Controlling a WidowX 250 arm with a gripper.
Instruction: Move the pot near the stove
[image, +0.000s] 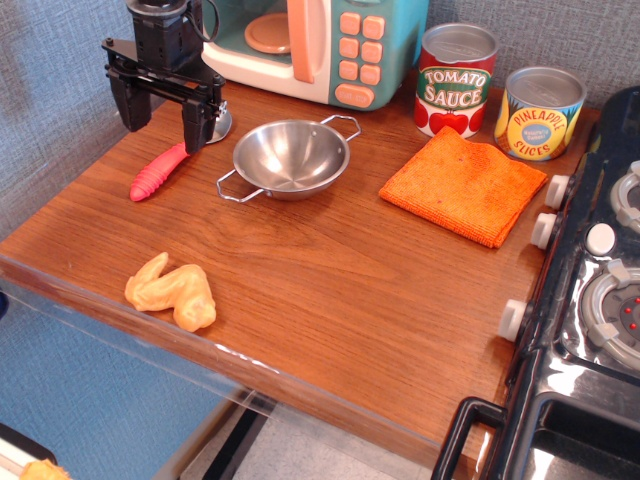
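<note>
the pot (291, 157) sits upright on the wood table (330, 300), mid-back, mouth up, empty. it's just in front of the microwave (310, 45), w/ the orange cloth (463, 184) beside it on the stove side and the stove (590, 330) well apart at the far edge.

looks like thin steel, so prob light and stiff, not fragile. shiny and curved tho, so i'd guess slippery: a pinch on the round wall could skate off. the rim seems the best bet, one finger inside and one outside. the wire loop handles are thin, a fussier target imo.

round bowl, so no real front. its only long axis runs thru the two handles: one points back toward the microwave and tomato can (455, 80), the other points to the front-left, toward the red utensil (158, 172). so a diagonal line across the table.

the gripper (165, 112) hangs just left of the pot, above that utensil, fingers spread wide w/ nothing between them, not touching the pot. a pineapple can (540, 112) and a toy chicken wing (172, 292) are also there, neither close to the pot.
</note>
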